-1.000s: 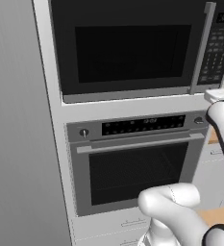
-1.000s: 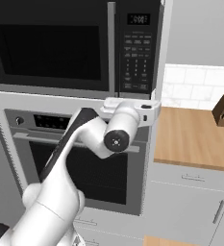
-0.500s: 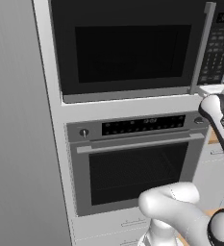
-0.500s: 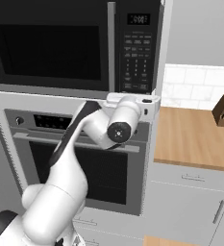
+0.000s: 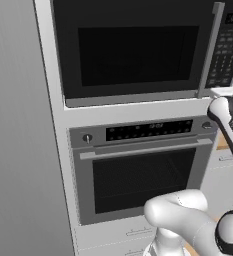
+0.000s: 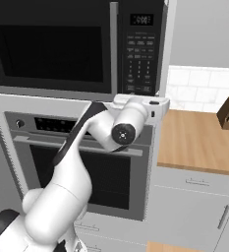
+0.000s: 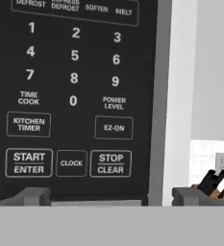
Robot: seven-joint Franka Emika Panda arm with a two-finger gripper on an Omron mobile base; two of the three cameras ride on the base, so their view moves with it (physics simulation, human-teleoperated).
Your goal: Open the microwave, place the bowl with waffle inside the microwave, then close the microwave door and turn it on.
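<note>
Standing wide open and gripping nothing, pincer (image 7: 111, 194) hovering close before the black keypad panel (image 7: 70, 96) of the microwave (image 5: 138, 50). Facing START/ENTER and STOP/CLEAR buttons just ahead. Microwave door (image 6: 49, 47) sitting shut to the left, silver handle (image 5: 210, 50) between door and keypad. Knife block (image 7: 212, 185) showing off right, on the counter (image 6: 199, 142).
</note>
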